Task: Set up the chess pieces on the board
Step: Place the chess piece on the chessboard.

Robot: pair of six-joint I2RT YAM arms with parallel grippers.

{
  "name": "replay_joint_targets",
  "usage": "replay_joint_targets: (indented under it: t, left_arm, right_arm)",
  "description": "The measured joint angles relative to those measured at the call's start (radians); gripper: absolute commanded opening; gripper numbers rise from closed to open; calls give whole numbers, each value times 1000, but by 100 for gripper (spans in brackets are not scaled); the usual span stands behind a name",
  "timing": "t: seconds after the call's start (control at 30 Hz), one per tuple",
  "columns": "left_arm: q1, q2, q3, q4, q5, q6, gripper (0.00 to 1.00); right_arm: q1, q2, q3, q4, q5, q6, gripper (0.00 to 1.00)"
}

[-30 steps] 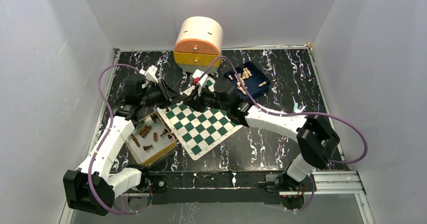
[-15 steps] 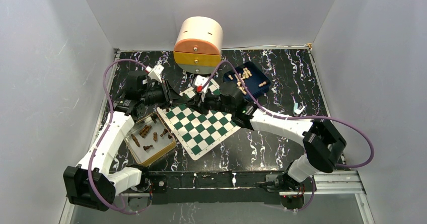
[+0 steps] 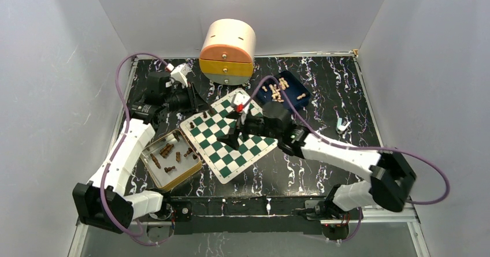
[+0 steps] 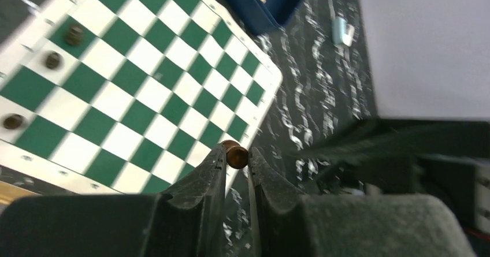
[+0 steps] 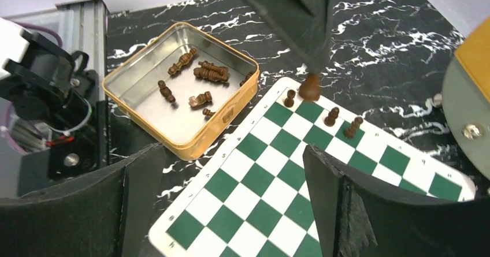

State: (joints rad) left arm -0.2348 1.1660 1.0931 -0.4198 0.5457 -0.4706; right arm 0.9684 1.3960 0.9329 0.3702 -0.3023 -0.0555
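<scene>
From above: over the board [image 3: 228,164], the right gripper [image 3: 231,138], spread wide; by its far-left edge, the left gripper [image 3: 193,104]. Through left wrist: pinched between the jaws, one dark piece [image 4: 235,155], above the board's rim. Through right wrist: jaws wide apart, holding nothing; along the board's edge, three pieces [image 5: 331,116] upright; in the tin [image 5: 228,121], more lying.

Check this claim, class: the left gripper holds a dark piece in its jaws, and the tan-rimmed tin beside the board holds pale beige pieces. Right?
One detail is wrong: the pieces in the tan-rimmed tin beside the board are dark brown, not pale beige, as the right wrist view shows. The left gripper does hold a dark piece.
</scene>
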Motion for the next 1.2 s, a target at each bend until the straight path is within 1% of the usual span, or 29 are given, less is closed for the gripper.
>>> replay_joint_targets:
  t: [0.13,0.23,0.4,0.57,0.73,0.87,1.03,1.2]
  left_arm:
    - [-36,83,63,2,-154,69,0]
    - [-86,166,95,41,-276,113,0]
    - [-166,304,108,190,-450,157,0]
    - [-214,463,127,365,-575,167,0]
    - [-229,623,145,515,-628,156,0]
    - [-234,715,153,598,-639,140,0]
    - [-241,805,205,661,-643,130,0]
    - [-252,862,259,701,-643,129,0]
  right_arm:
    - [1,-174,-88,-48,69,64,99]
    - [1,-313,-137,-85,146,123,99]
    - [1,-473,-178,-144,237,185,99]
    - [1,-566,-179,-217,326,225,99]
    - [1,-629,-179,-278,388,242,99]
    - [1,-656,-179,-309,423,245,99]
    - [1,-663,-179,-324,447,245,99]
    - [1,-664,-177,-336,457,251,99]
